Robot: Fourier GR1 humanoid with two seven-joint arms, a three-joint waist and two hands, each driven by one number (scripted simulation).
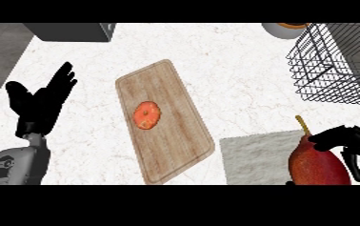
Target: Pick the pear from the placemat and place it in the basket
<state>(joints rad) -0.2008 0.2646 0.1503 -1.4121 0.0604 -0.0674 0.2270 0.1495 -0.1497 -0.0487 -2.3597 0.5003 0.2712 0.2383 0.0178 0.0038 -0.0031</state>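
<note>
A large red pear (316, 164) with a yellow stem stands at the lower right, over the right part of the grey placemat (256, 158). My right hand (341, 139) is curled round the pear's right side, with fingers across its upper part. The black wire basket (327, 63) sits at the upper right, well beyond the pear. My left hand (42, 101) stays open with fingers up at the left edge, away from all of this.
A wooden cutting board (172, 134) lies in the middle with an orange tomato-like fruit (147, 115) on it. A dark box (70, 31) sits at the top left. A bowl (285, 29) shows at the top edge beside the basket.
</note>
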